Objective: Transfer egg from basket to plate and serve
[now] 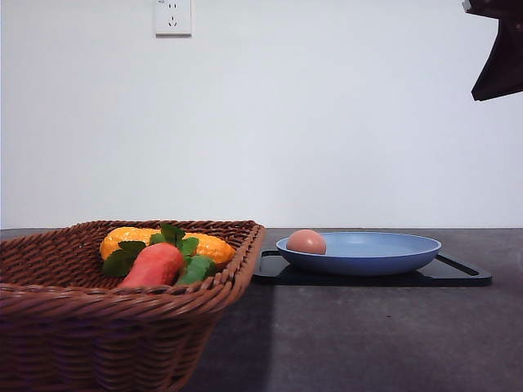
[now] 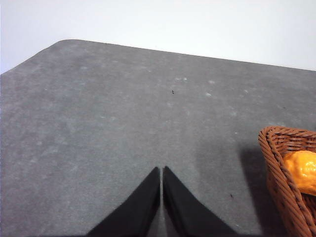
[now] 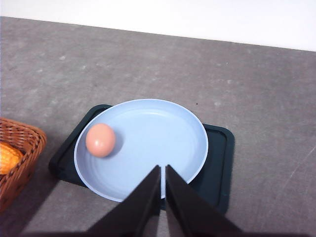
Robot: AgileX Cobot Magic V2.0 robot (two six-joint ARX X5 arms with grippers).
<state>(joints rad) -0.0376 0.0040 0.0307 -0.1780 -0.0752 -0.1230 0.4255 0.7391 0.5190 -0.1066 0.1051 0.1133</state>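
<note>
Grey table [image 1: 368, 335]: one egg [image 1: 306, 242], one plate [image 1: 384, 253]

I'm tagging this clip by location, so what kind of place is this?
Probably a lab or test bench staged as a kitchen: a bare dark grey table against a blank white wall with one outlet, plus toy-like produce in a wicker basket and an egg on a blue plate.

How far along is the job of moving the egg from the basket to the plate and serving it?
Done: the egg lies in the blue plate, which sits on the black tray; the basket holds just the carrot and corn. In hand: nothing; the right tool is shut above the plate, the left tool shut over bare table. Left: nothing.
</note>
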